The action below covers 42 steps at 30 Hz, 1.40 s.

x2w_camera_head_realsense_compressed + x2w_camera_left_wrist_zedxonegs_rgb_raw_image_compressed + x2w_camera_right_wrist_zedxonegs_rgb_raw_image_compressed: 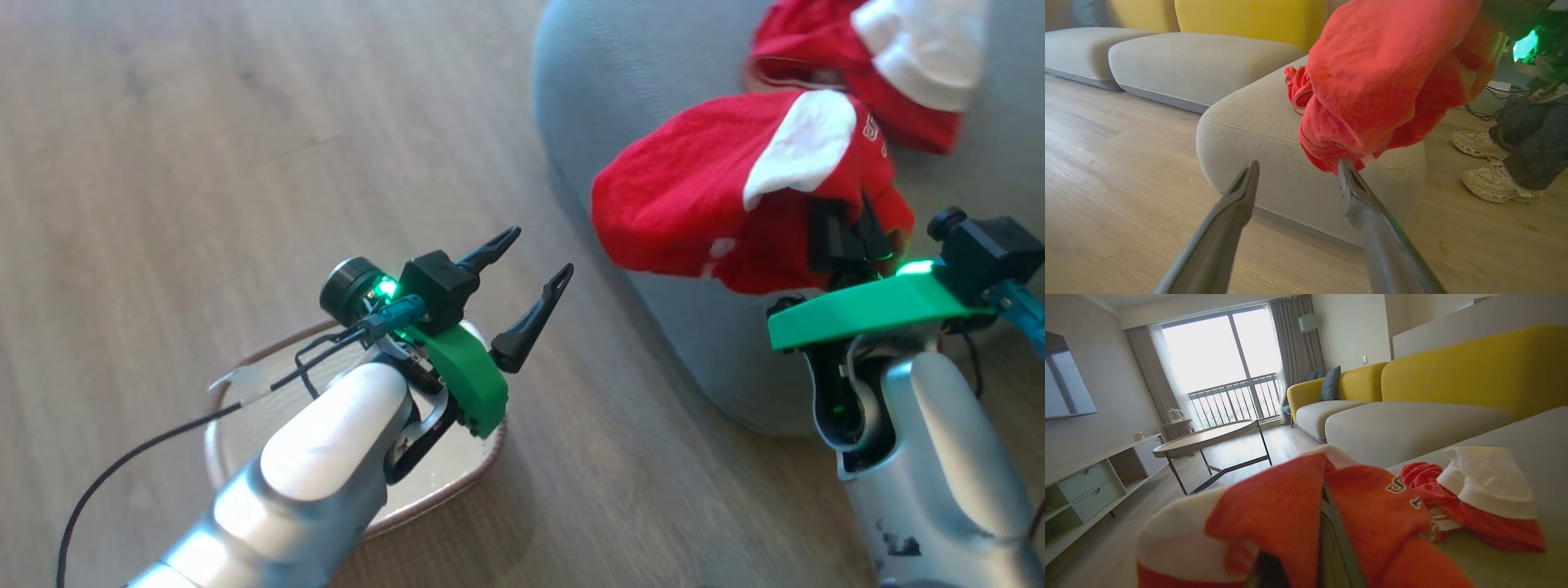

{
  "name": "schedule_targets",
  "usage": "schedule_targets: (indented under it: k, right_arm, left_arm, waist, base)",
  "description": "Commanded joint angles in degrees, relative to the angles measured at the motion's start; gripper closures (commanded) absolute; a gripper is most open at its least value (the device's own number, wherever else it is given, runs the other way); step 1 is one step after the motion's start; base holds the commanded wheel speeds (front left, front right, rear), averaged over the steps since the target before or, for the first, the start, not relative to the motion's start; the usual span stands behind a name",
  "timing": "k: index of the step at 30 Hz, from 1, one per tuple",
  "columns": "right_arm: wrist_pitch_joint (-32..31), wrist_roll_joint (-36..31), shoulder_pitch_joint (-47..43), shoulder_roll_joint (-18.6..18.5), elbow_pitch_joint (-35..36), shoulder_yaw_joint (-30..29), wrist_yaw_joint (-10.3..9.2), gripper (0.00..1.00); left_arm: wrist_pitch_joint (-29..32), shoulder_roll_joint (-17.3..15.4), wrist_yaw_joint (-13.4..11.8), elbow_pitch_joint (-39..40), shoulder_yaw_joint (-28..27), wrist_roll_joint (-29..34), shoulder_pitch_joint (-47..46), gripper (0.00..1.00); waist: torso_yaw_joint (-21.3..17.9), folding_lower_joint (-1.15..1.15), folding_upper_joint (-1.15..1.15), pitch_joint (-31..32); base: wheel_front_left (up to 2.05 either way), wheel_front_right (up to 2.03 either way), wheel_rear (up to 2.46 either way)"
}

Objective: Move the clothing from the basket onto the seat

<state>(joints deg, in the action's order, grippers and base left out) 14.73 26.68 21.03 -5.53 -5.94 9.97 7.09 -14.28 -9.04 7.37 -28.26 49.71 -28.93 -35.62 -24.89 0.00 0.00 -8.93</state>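
Clothing (694,196) in the right gripper (849,233), over the seat's (604,82) rounded corner.
It is clamped shut in the red fabric; another red-and-white bundle (890,73) lies on the seat, maybe touching it. Left gripper (540,251), spread wide and empty, hovers above the basket (245,416).
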Motion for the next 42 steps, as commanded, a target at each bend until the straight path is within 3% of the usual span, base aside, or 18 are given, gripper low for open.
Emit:
schedule_targets:
  k: [1,4,17,27,42]
  right_arm:
    - [0.3,-0.4,0.4,0.7,2.4,0.6,0.40,1.00]
    - [0.3,-0.6,-0.5,0.7,3.0,-0.1,0.40,1.00]
    - [0.3,-3.8,-4.4,0.5,7.4,-6.8,0.40,1.00]
    - [0.3,-8.0,7.3,-5.3,2.5,-9.7,0.40,1.00]
    - [0.3,-14.9,29.3,-14.1,-10.1,-19.5,0.40,1.00]
  left_arm:
    - [-0.6,-1.2,0.1,1.3,-1.6,-0.4,-1.7,0.00]
    - [-0.7,-1.2,0.1,1.0,-1.2,-0.6,-1.6,0.00]
    - [-0.7,-0.5,0.1,1.0,3.0,-2.0,-4.5,0.00]
    - [-0.7,-3.0,0.1,2.9,3.9,-2.1,-5.8,0.00]
    - [1.4,-7.2,0.1,12.1,5.3,-1.2,-10.2,0.00]
  waist:
    - [-3.7,0.00,0.00,0.2]
    - [-6.0,0.00,0.00,0.4]
    - [-6.9,0.00,0.00,-2.2]
    - [-6.3,0.00,0.00,-6.5]
    - [-0.9,0.00,0.00,-18.5]
  base:
    - [0.00,0.00,0.00]
    - [0.00,0.00,0.00]
    - [0.00,0.00,0.00]
    - [0.00,0.00,0.00]
    - [0.00,0.00,0.00]
